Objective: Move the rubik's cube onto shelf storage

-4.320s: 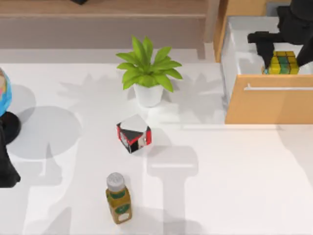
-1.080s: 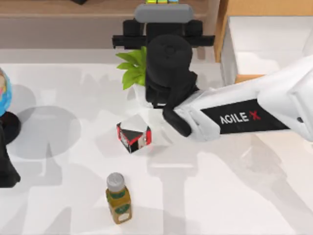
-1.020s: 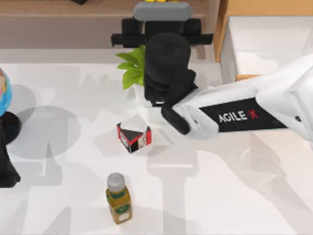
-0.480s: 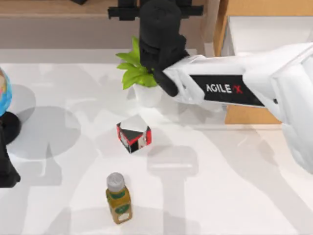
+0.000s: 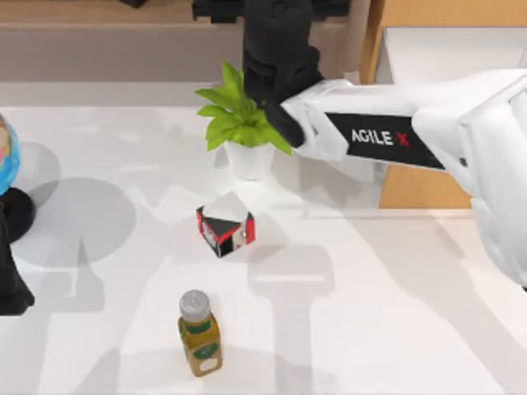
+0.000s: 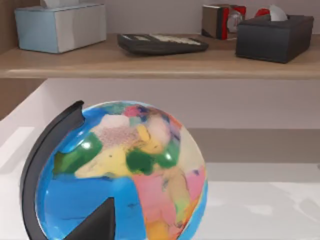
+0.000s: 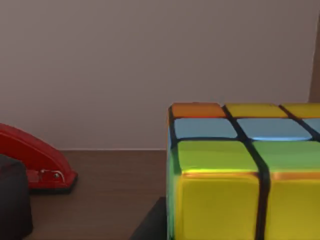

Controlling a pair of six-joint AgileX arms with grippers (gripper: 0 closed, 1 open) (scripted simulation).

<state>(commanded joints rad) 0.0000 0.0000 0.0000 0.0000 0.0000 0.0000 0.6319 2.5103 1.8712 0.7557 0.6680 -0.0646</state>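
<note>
Rubik's cube (image 7: 245, 175) over shelf storage (image 7: 110, 190) beside red stapler (image 7: 35, 160); right hand (image 5: 276, 8) grip: cannot tell.

plant (image 5: 245, 123) behind box (image 5: 225, 224); bottle (image 5: 199, 333) in front of box; globe (image 5: 6, 156) at table's left edge

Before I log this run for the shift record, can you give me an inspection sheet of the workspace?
Surface: white table, bare on its right side.
Job's things: cube just above the brown shelf.
Clutter: plant, red-black box, bottle, globe, red stapler; tissue boxes, calculator on shelf.
Grippers: right arm reaching to shelf; left arm parked by globe.
Cables: nothing seen.
Surroundings: open drawer.
</note>
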